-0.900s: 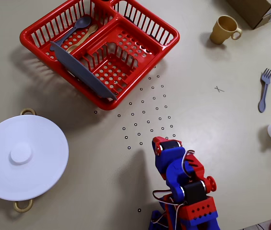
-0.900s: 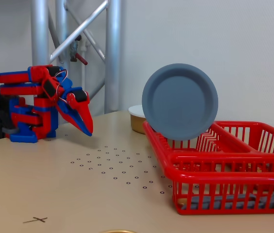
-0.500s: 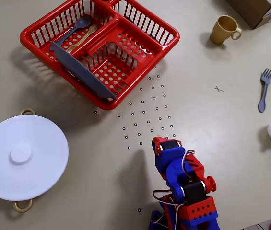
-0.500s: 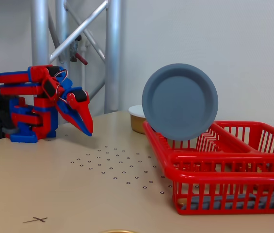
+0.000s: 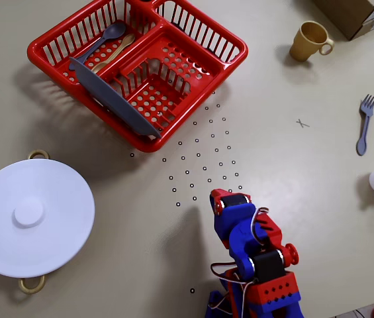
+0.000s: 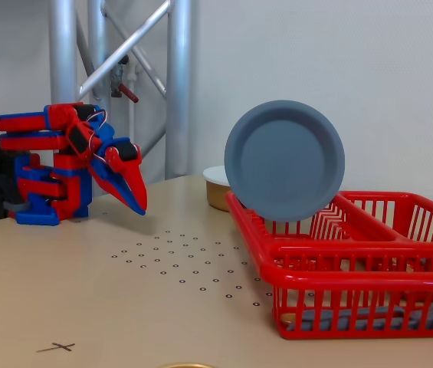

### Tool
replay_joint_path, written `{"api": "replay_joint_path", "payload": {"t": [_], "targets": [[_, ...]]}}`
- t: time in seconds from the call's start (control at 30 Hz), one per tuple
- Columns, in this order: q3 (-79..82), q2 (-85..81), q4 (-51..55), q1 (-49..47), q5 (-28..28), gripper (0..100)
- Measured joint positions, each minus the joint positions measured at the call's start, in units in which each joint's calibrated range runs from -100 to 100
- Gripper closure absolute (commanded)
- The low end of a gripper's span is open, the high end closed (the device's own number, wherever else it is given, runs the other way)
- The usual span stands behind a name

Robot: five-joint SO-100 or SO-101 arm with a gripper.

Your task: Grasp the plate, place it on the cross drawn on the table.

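Pincer (image 6: 138, 205) apparently closed, empty; one grey plate (image 6: 284, 160) upright in one red basket (image 6: 354, 253); one cross (image 6: 57, 347).

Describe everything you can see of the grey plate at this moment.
The plate is round, plain blue-grey, matte and plastic-looking, with a shallow well and raised rim. It stands on edge in the red basket, leaning slightly against its slotted wall; from the overhead view it shows as a thin diagonal strip. The gripper is well clear of it, not touching.

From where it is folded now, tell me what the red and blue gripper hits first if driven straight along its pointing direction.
Probably the bare beige table: the gripper points down toward the patch of small dots, short of the red plastic basket. Depth is uncertain.
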Motion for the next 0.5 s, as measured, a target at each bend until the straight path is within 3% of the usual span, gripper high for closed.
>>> {"api": "replay_joint_path", "payload": {"t": [0.5], "targets": [[0.0,0.0,0.0,0.0,0.2,100]]}}
